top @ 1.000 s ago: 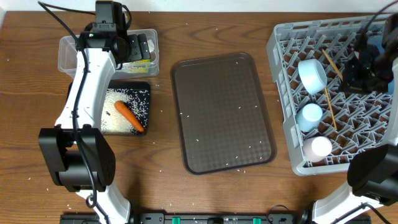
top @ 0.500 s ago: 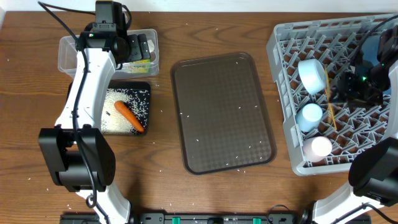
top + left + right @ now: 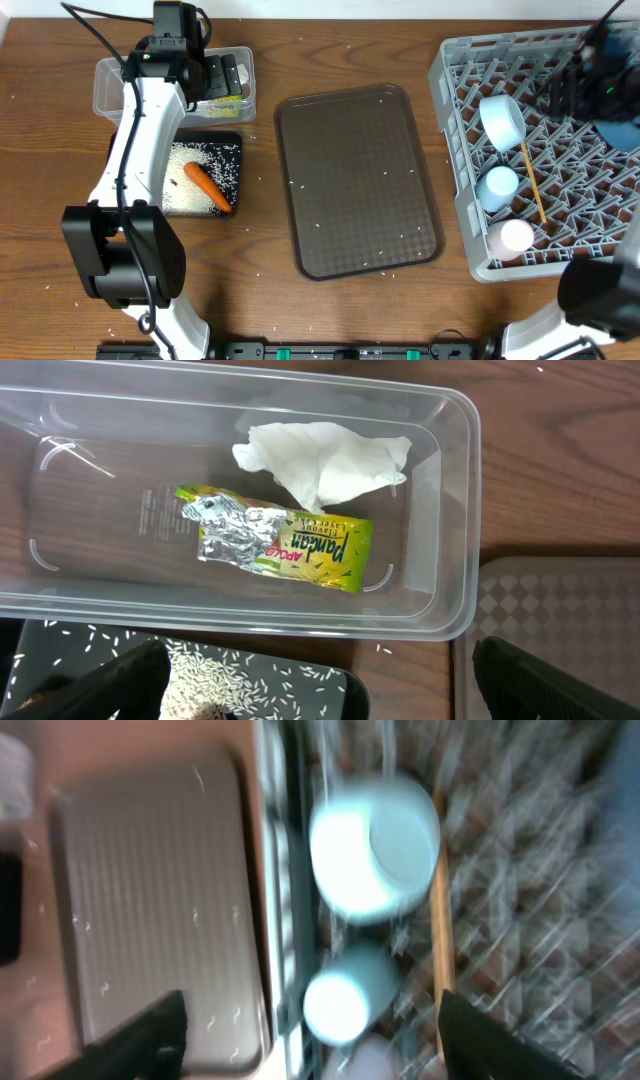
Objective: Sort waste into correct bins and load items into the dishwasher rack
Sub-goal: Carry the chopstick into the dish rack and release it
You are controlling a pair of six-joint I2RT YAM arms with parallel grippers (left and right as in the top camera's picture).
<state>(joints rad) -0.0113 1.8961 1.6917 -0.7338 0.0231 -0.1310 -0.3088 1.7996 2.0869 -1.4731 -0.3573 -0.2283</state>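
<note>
On the right: rack (image 3: 452,180) loaded, right gripper (image 3: 310,1005) withdrawn.
The rack held a small bowl (image 3: 502,118), a blue cup (image 3: 497,186), a pink cup (image 3: 515,236) and thin chopsticks (image 3: 532,178) lying among its pegs. Fingers apart and empty, the right gripper had just lifted clear, so loading looked finished; the left gripper (image 3: 320,660) hung spread above the tub (image 3: 455,540).

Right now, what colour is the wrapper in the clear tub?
The wrapper is yellow-green with a crumpled silver end; clearest in the left wrist view.
</note>
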